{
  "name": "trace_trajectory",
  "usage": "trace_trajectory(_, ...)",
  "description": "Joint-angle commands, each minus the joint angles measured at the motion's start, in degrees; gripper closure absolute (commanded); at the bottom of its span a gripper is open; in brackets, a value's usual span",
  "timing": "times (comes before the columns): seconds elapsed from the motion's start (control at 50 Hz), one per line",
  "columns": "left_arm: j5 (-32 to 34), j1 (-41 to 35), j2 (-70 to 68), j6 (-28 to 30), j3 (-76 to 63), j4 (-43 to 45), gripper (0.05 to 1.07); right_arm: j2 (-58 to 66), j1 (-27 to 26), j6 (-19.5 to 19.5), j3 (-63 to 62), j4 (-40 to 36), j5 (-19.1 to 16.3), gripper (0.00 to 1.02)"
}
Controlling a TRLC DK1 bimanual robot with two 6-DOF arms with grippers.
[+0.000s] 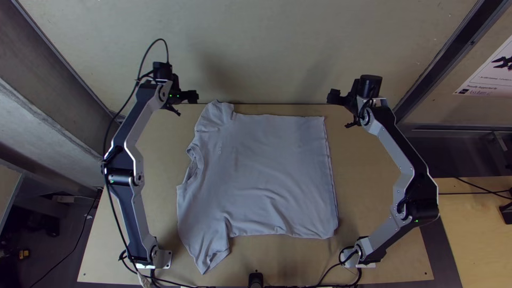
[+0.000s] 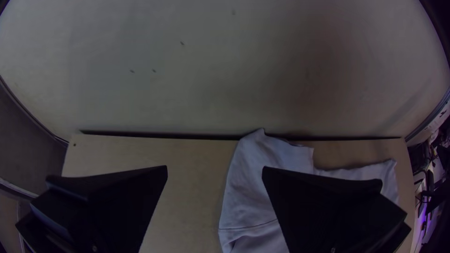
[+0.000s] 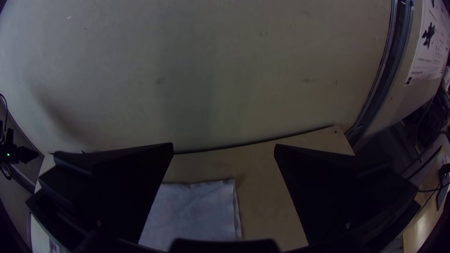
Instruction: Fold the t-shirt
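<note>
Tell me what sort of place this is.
Probably a robotics lab or test workshop: two robot arms stand at a wooden table with a light t-shirt spread on it, loose cables run along its near edge, and a printed poster hangs off to one side.

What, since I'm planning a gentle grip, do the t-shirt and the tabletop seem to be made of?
T-shirt: soft, matte fabric, probably knitted cotton or a blend; it drapes in small, loose creases.
Tabletop: wood or wood-look board with a smooth, dull finish; its pale tan colour and flat, straight-edged sheet suggest plywood, though laminate is possible.
</note>
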Motion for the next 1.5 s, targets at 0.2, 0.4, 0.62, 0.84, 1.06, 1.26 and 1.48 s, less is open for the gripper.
trace_trajectory(0.2, 0.1, -1.5, 8.1, -0.5, 3.3, -0.8, 0.11, 3.8, -0.4, 2.7, 1.2, -2.1, -0.3, 0.03)
trace_trajectory(0.4, -0.4, -2.3, 11.4, -0.9, 3.9, -0.7, 0.11, 6.4, -0.7, 4.1, 1.8, -3.9, -0.3, 0.03)
trace_trajectory(0.62, -2.7, -3.1, 14.3, -0.5, 4.6, -0.3, 0.11, 8.0, -0.5, 5.3, 1.8, -4.4, -0.3, 0.03)
trace_trajectory(0.84, -3.3, -3.4, 16.5, 0.3, 5.1, 2.0, 0.16, 8.4, -0.1, 5.7, 1.3, -4.4, -0.3, 0.03)
trace_trajectory(1.06, -3.3, -4.0, 17.7, 1.8, 5.1, 3.7, 0.76, 8.9, 0.1, 5.7, 1.1, -4.4, -0.3, 0.03)
trace_trajectory(1.26, -3.3, -4.9, 17.3, 2.0, 5.1, 3.7, 1.05, 12.6, -0.1, 6.5, 5.2, -8.2, -0.3, 0.04)
trace_trajectory(1.48, -3.3, -4.7, 16.5, 1.9, 5.1, 3.5, 1.05, 18.2, -0.2, 7.2, 12.5, -13.2, -0.3, 0.07)
